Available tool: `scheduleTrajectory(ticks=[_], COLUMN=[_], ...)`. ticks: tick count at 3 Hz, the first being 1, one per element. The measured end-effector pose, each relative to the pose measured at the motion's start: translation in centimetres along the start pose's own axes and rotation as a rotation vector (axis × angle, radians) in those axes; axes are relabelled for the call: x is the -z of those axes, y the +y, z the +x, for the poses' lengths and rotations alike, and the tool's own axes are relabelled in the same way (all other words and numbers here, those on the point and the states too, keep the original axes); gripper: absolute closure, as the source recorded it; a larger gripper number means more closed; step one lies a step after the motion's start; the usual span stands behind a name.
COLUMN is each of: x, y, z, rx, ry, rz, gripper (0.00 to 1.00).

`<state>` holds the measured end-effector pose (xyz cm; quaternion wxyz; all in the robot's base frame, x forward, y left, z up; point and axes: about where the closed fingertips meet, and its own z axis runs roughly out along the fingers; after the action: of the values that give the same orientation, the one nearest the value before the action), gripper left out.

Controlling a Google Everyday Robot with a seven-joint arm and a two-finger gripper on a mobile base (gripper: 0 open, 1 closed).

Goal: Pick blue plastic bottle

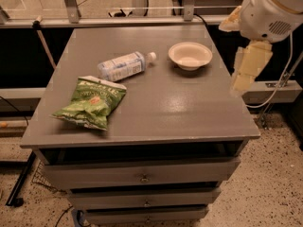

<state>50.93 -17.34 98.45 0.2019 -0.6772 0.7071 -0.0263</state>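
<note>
The clear, blue-labelled plastic bottle is laid sideways on the grey cabinet top, near the green chip bag. The cream gripper is held beyond the right edge; it is open. The bottle could be rolled by glancing contact.

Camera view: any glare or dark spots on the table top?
In the camera view, a soft sheen sits on the table top in front of the white bowl; the blue plastic bottle is evenly lit; the gripper hangs beyond the table's right edge, against a dark background.
</note>
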Motion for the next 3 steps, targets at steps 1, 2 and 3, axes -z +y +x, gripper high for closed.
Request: scheduleTrajectory(ticks=[1,2,3], x=[-3.4,-3.4,-4.9], y=[-3.4,-3.4,-5.4], z=[-2.5,-2.5,-4.6], rx=[0.082,0.082,0.159], ry=[-0.056,-0.056,-0.075], rz=[-0.03,-0.03,-0.05], gripper=[0.0,0.0,0.0])
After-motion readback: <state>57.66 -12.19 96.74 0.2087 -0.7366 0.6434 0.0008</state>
